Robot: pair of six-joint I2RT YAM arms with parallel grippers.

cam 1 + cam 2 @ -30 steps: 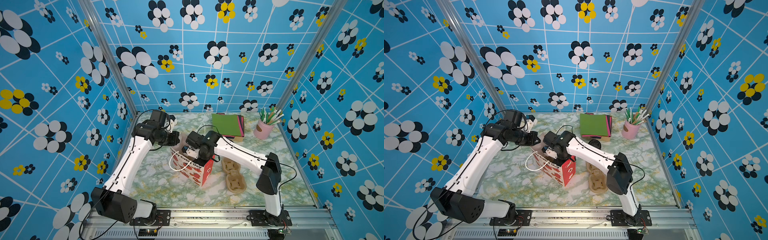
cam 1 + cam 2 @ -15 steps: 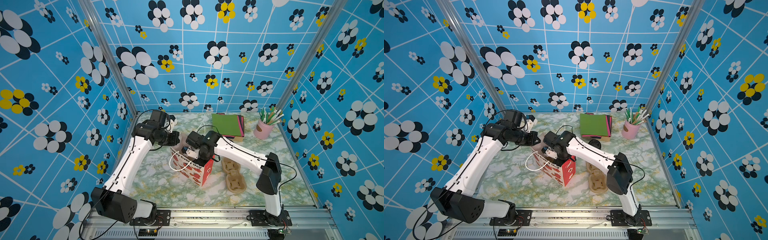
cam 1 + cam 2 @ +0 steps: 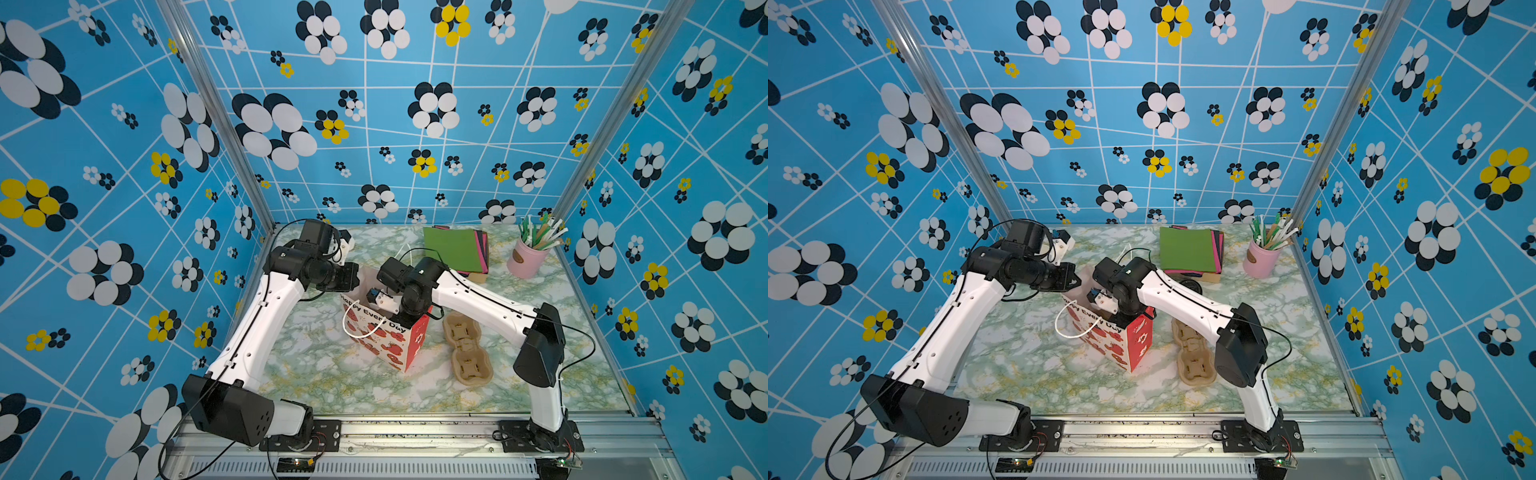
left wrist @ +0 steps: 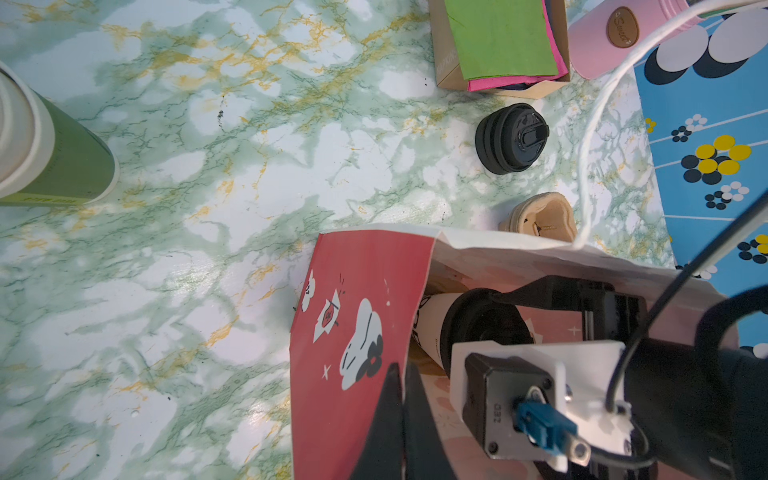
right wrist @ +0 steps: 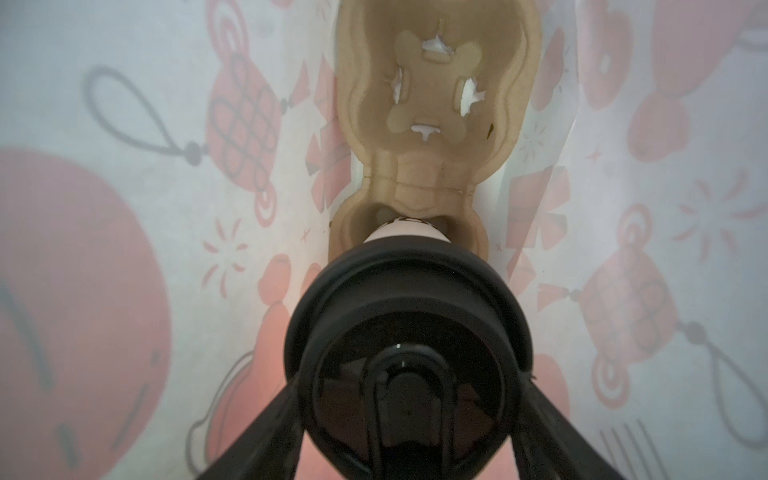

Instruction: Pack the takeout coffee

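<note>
Right gripper [image 5: 411,384] reaches down inside the gift bag [image 3: 380,338], jaws spread wide around the black lid [image 5: 407,316] of the coffee cup [image 4: 432,328], one finger [image 5: 266,432] against each side of the lid rim, so it grips the cup by the lid. Cup is upright inside the bag, its white base seated in the near well of a brown pulp cup carrier [image 5: 436,124] lying on the bag floor; the far well is empty. Only a sliver of white cup wall with dark print shows past the lid in the right wrist view. Left gripper [image 4: 402,386] has its fingers pressed together on the bag's top edge at the red side panel, pinching the paper there. In both top views the bag stands open mid-table, white cord handle [image 3: 1067,328] hanging over the front face, and both arms meet over its mouth. Second pulp carrier [image 3: 467,349] lies flat on the marble table [image 3: 316,374] just beside the bag on the right arm's side. Stack of black lids [image 4: 511,139] sits behind the bag, near the napkin box [image 3: 455,249]. Pink holder of straws [image 3: 528,259] is in the far corner. Stack of green cups [image 4: 54,158] shows only in the left wrist view, well apart from the bag.
</note>
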